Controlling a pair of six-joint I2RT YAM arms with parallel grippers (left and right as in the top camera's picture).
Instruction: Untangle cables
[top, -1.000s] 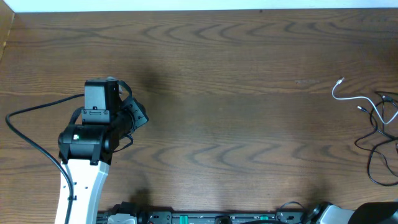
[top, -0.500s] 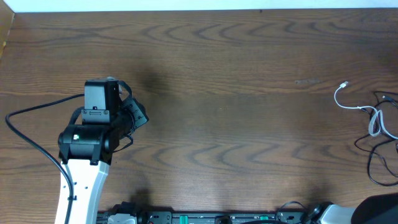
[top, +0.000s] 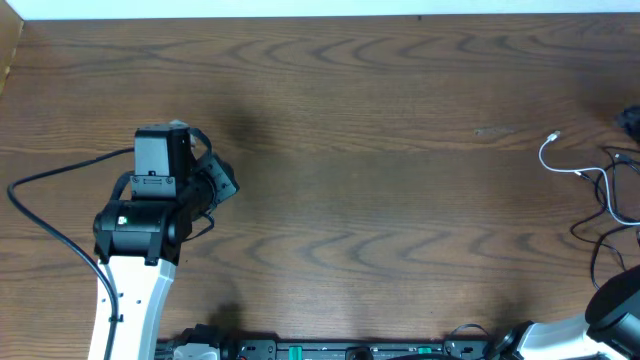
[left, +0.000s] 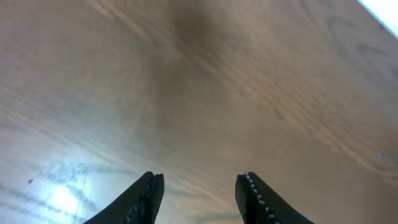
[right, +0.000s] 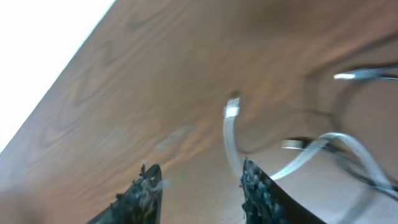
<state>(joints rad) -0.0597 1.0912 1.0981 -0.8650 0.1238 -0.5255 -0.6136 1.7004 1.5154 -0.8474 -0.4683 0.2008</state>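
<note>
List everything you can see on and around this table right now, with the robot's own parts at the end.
table: one, dark brown wood grain, fills the overhead view
white cable: one, white, far right of the table, just ahead of the right gripper
black cable: one, black, looped at the right edge, partly out of view
thick wire: one, black, runs to the left arm
left arm: one, black and white, left side
right arm: one, bottom right corner
left gripper: one, black, open over bare wood
right gripper: one, black, open
</note>
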